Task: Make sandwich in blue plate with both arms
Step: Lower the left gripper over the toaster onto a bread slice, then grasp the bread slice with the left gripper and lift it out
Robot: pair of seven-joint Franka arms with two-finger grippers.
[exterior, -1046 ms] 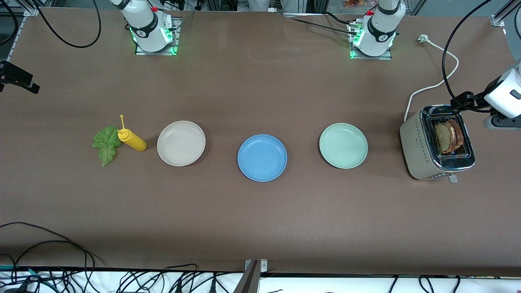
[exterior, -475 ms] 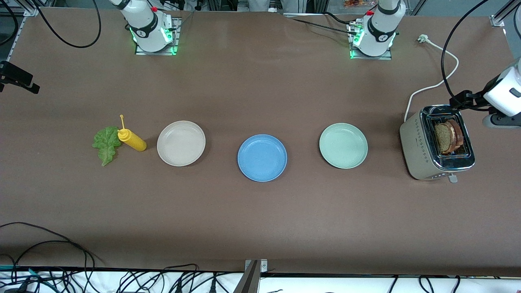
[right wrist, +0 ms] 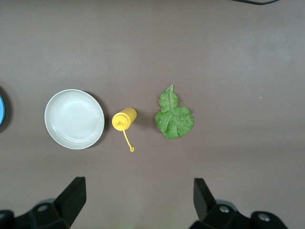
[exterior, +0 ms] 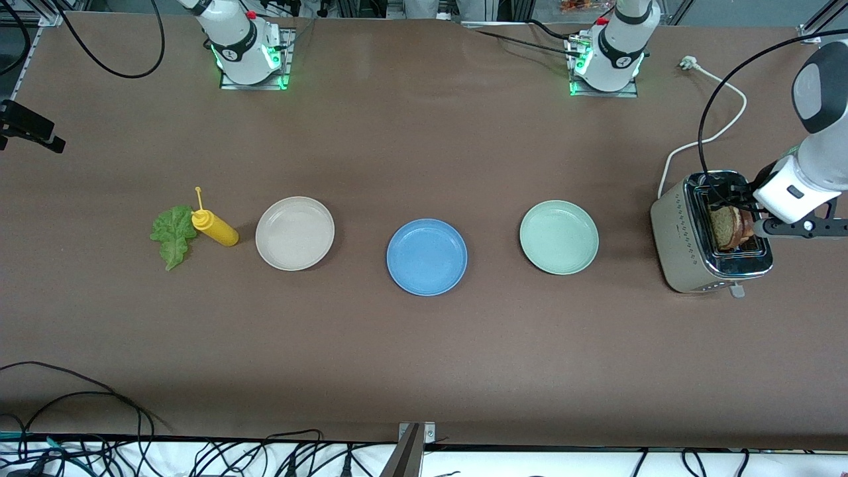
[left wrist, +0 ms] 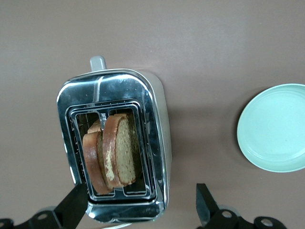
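Bread slices (left wrist: 112, 155) upright in toaster (left wrist: 159, 143) slots, blue plate (exterior: 427, 257) empty mid-surface; left claw (left wrist: 138, 207) spread over toaster, right claw (right wrist: 136, 202) spread, waiting above lettuce (right wrist: 174, 117); centre on one slice, descend straight.

Both arms showing as bulky white shells w/ dark grey joint bands. Left arm (exterior: 811, 169) carrying a grey cap on its upper joint, black cable looping off it. Bases (exterior: 248, 56) glowing green at the edges, red button on each, round black logo. Gripper fingers (left wrist: 206, 206) looking black, wedge-shaped, w/ screws on the mounts.
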